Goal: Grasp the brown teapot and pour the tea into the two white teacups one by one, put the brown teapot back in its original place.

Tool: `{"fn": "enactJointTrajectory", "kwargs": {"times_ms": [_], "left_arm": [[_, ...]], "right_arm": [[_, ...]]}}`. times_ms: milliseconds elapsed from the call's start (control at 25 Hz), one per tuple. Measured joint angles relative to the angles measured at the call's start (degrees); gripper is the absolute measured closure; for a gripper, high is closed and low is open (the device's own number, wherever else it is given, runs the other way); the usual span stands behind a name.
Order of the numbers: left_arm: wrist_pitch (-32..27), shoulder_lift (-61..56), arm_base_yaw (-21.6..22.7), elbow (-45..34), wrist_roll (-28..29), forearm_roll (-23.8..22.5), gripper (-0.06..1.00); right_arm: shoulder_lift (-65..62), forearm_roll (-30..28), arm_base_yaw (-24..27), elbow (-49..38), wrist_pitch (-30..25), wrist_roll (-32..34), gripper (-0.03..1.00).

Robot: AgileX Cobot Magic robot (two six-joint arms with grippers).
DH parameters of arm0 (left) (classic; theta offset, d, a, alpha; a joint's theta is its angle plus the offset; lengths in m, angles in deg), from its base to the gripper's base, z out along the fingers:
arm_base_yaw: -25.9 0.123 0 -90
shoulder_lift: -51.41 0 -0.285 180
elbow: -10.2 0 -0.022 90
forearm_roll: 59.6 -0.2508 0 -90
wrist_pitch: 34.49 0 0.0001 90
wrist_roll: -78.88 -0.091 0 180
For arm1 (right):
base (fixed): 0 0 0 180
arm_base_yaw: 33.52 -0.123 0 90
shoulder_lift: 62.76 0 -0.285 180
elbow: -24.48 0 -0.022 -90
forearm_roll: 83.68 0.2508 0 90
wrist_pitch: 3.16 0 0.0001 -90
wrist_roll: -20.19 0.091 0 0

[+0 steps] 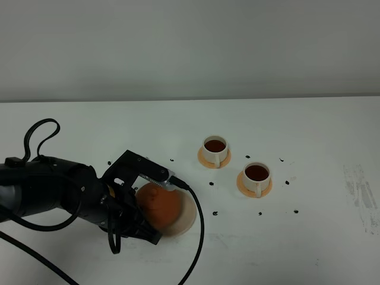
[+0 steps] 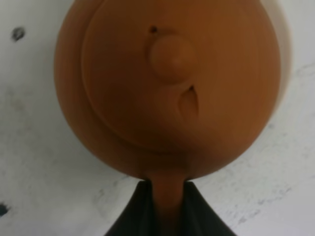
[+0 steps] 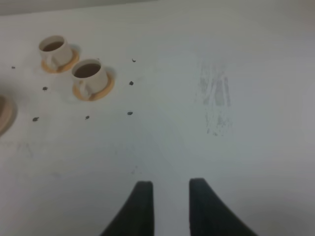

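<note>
White table: left pincer clamps brown teapot's handle.

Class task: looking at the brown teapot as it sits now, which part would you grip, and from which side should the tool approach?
Grip the loop handle, as the left tool does now: its jaws pinch the narrow strap where it leaves the brown teapot. Come from the handle side, away from the teacups. The round body looks too wide and smooth to clamp, and the lid knob would probably just lift the lid.
</note>
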Motion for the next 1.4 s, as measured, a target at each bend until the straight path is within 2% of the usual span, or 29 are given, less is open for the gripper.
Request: {"fn": "enactJointTrajectory", "kwargs": {"times_ms": [840, 1120, 1400], "left_arm": [[0.4, 0.5, -0.5, 0.0, 0.0, 0.3, 0.82], [0.0, 0.3, -0.5, 0.1, 0.0, 0.3, 0.73], [-3.8, -7.3, -0.5, 0.1, 0.0, 0.1, 0.71]], "right_arm": [[0.0, 0.0, 0.0, 0.0, 0.0, 0.0, 0.76], [0.0, 0.0, 0.0, 0.0, 0.0, 0.0, 0.76], [0.0, 0.0, 0.0, 0.0, 0.0, 0.0, 0.76]]}}
